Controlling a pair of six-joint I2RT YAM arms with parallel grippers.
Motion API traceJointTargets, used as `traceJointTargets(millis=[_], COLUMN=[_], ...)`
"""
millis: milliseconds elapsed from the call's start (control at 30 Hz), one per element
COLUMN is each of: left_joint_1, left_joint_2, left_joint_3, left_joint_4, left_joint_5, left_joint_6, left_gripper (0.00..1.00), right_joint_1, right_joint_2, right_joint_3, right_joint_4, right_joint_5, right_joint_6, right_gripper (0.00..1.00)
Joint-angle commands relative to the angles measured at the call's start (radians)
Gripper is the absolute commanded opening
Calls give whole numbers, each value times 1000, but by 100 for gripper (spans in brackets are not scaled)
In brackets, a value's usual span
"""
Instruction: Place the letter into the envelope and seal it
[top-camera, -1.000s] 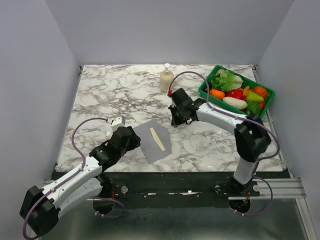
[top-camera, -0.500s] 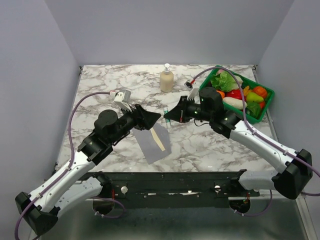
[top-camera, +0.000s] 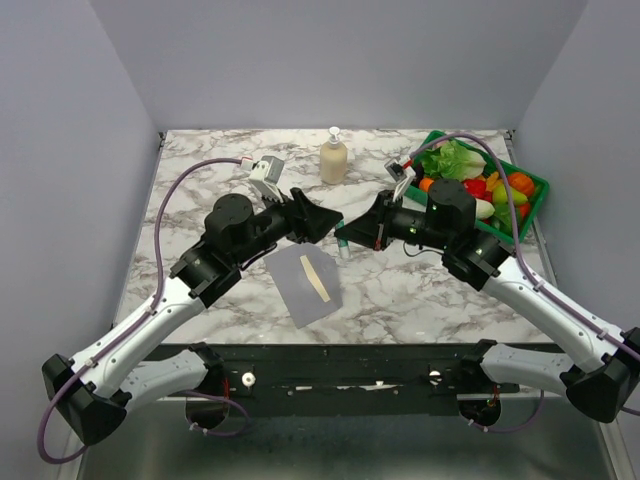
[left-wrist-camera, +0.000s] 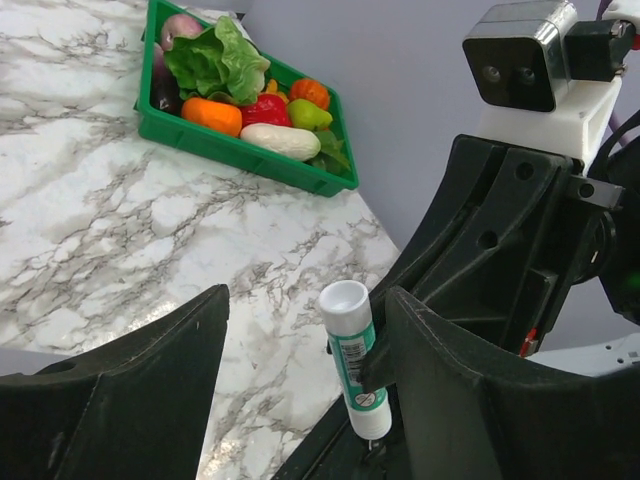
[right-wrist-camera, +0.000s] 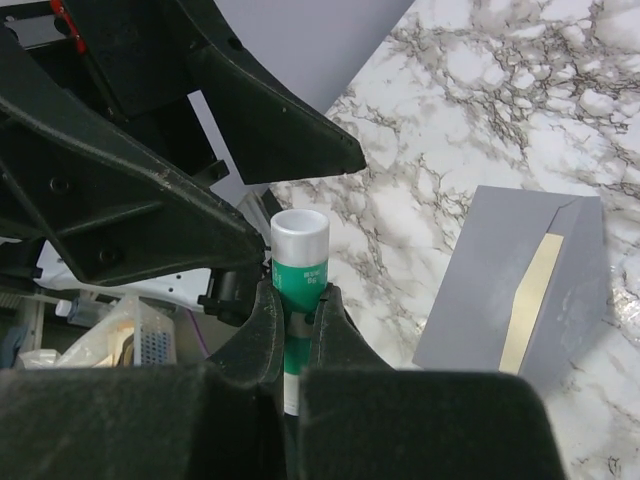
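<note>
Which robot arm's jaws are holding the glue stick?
The right arm's jaws: they are pinched shut on the green-and-white glue stick. The left arm's jaws stand wide open right by it and grip nothing.

Top camera high above near edge, overlooking whole counter (top-camera: 400, 290). Wrist cameras close, facing each other, sharing glue stick (left-wrist-camera: 350, 350).

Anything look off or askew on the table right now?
Nothing spilled or damaged. The envelope lies skewed to the table edge, flap part open, with a cream strip, likely the letter, showing at its mouth. A glue stick is held in the air in the right gripper's jaws, with the left gripper open at its top end.
</note>
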Motion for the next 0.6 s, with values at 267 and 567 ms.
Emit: traceJointTargets(millis=[267, 567], left_joint_1=[-62, -86], left_joint_2=[50, 46], left_joint_3=[29, 1], left_joint_4=[42, 77], left_joint_5=[40, 25], left_joint_6=[-35, -56], left_gripper=[63, 17], right_joint_1=[7, 5], right_joint_2=[-28, -36], right_joint_3=[-15, -30], right_joint_4=[-3, 3], right_joint_5=[-13, -19], right_joint_6=[-25, -19], right_gripper=[1, 1])
